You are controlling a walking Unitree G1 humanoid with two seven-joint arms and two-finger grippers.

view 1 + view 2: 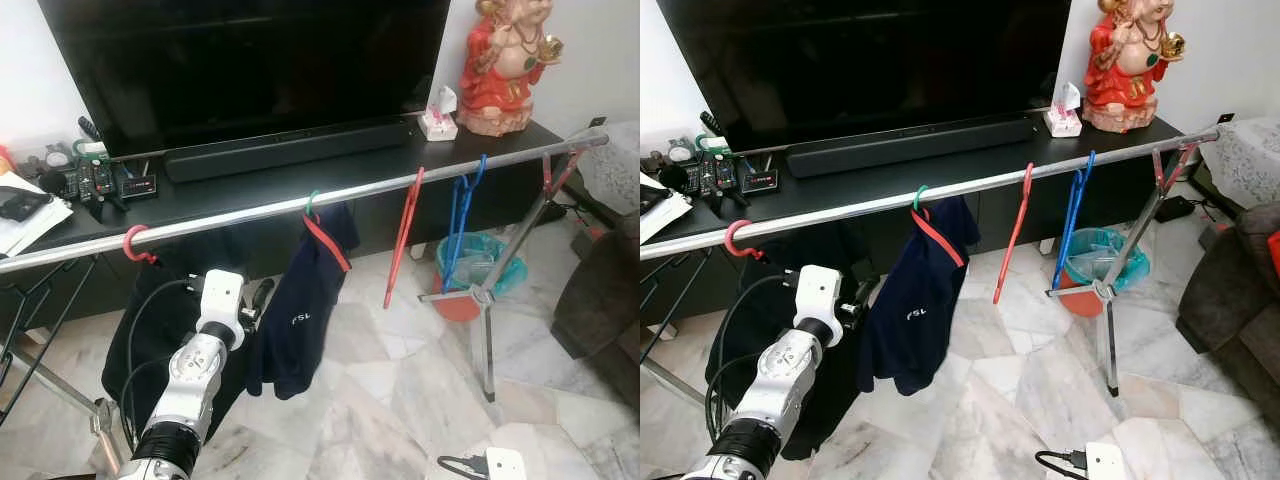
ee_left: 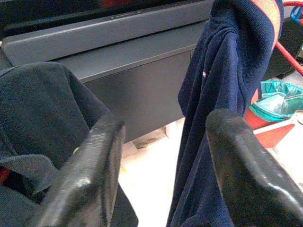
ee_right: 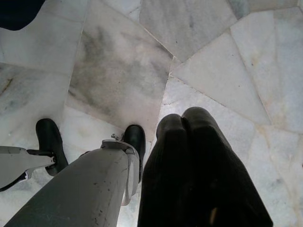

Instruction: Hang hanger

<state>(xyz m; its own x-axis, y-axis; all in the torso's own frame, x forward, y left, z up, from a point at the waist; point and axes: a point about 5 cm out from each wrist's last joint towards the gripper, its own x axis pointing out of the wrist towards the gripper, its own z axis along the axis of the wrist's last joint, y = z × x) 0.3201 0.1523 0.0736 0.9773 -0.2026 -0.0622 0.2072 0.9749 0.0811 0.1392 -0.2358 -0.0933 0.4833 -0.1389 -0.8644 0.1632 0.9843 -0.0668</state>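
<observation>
A silver rail (image 1: 250,210) runs across in front of the TV stand. On it hang a red-hooked hanger (image 1: 135,243) with a black garment (image 1: 150,330), a green-hooked hanger (image 1: 318,222) carrying a navy shirt (image 1: 300,320), a bare red hanger (image 1: 404,238) and a blue hanger (image 1: 462,215). My left gripper (image 2: 165,120) is open and holds nothing. It sits below the rail, between the black garment (image 2: 42,109) and the navy shirt (image 2: 222,94). My right gripper (image 3: 182,120) hangs shut, pointing at the floor.
Behind the rail is a black TV stand (image 1: 300,180) with a TV, a soundbar (image 1: 290,148), remotes (image 1: 95,180) and a red statue (image 1: 505,65). The rail's tripod leg (image 1: 485,300) and a teal bin (image 1: 480,262) stand at the right. A sofa (image 1: 600,300) borders the marble floor.
</observation>
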